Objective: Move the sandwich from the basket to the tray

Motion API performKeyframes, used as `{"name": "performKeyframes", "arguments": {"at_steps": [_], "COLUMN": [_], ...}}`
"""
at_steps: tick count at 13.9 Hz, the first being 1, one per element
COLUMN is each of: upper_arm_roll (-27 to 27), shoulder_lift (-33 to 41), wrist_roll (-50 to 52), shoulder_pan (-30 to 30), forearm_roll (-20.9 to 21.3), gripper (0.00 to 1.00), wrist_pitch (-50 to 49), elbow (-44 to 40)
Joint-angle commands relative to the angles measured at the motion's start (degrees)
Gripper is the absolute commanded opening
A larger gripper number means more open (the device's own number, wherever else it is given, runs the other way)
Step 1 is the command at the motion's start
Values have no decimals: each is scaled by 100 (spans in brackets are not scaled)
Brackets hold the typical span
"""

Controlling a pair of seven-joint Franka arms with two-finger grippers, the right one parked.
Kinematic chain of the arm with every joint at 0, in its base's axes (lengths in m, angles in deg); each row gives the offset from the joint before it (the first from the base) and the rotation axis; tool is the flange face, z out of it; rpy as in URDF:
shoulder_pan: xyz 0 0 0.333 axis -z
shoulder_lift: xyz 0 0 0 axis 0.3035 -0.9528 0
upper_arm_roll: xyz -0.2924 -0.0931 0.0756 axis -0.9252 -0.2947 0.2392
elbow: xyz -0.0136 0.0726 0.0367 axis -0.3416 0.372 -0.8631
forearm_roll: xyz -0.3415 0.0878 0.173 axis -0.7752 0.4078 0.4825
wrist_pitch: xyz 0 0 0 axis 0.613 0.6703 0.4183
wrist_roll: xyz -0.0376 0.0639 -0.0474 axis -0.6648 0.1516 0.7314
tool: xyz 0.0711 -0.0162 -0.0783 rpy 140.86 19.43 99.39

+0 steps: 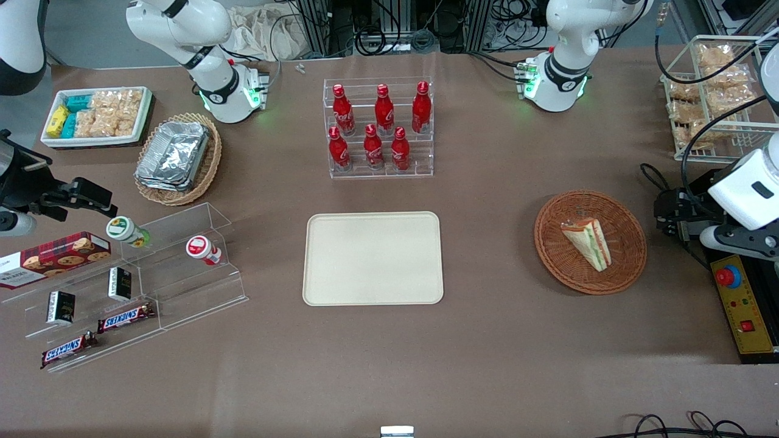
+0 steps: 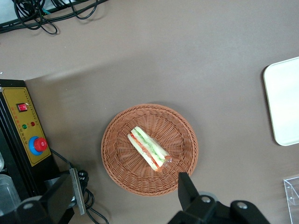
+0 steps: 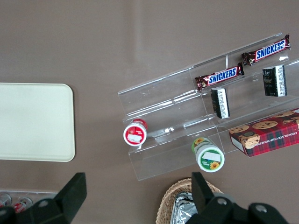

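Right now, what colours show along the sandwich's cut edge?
Green, red and orange layers between white bread on the sandwich, clearest in the left wrist view; the open gripper hovers above the basket.

Robot lab, cable bundles (image 1: 389, 30), emergency-stop box (image 1: 744, 304), mock shop snack displays (image 1: 128, 286)

A brown table (image 1: 487, 340) carries the tray (image 1: 373, 258), the basket (image 1: 590, 242), a bottle rack (image 1: 380, 129), a clear shelf (image 1: 140, 286), a foil-filled basket (image 1: 178, 159) and a snack bin (image 1: 96, 115). The gripper (image 2: 126, 196) hangs above the basket, fingers apart.
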Motion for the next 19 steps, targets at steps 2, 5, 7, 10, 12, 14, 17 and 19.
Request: {"name": "performKeyframes", "arguments": {"at_steps": [2,5,7,10,12,14,17,19], "upper_arm_roll": [-7,2,19,-7,-24,-16,-33,-42], "shoulder_lift": [70,167,299,361,299,290,325,317], "wrist_roll": [10,19,11,54,255,388,441,476], "shoulder_pan": [18,10,1,-8,18,18,27,45], "forearm_roll": [64,64,142,160,99,274,257,204], "gripper": [100,100,100,100,100,100,100,100], "wrist_pitch": [-43,-192,-219,-439,-308,-228,-219,-210], "elbow": [34,25,-19,-19,16,190,516,700]}}
